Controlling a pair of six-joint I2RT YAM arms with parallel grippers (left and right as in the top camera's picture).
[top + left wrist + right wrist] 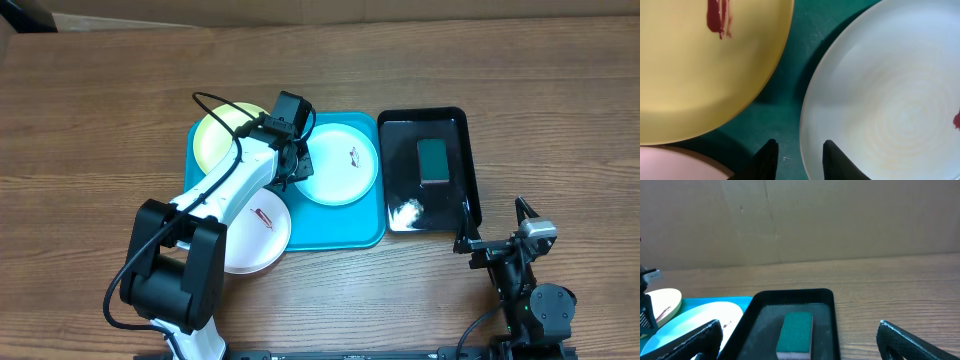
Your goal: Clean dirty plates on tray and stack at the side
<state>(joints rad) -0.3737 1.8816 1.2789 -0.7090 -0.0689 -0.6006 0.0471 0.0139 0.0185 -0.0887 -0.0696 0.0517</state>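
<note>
Three dirty plates lie on or at the turquoise tray: a yellow-green plate at the back left, a pale blue plate to the right, and a white plate overhanging the front left rim. Each carries a reddish smudge. My left gripper hangs low between the yellow-green plate and the pale blue plate. Its jaws are open partway and straddle the blue plate's left rim, holding nothing. My right gripper stands wide open near the front right, away from the plates.
A glossy black tray sits right of the turquoise one, holding only a green sponge. In the right wrist view the sponge lies ahead of the open gripper. Bare wood surrounds both trays.
</note>
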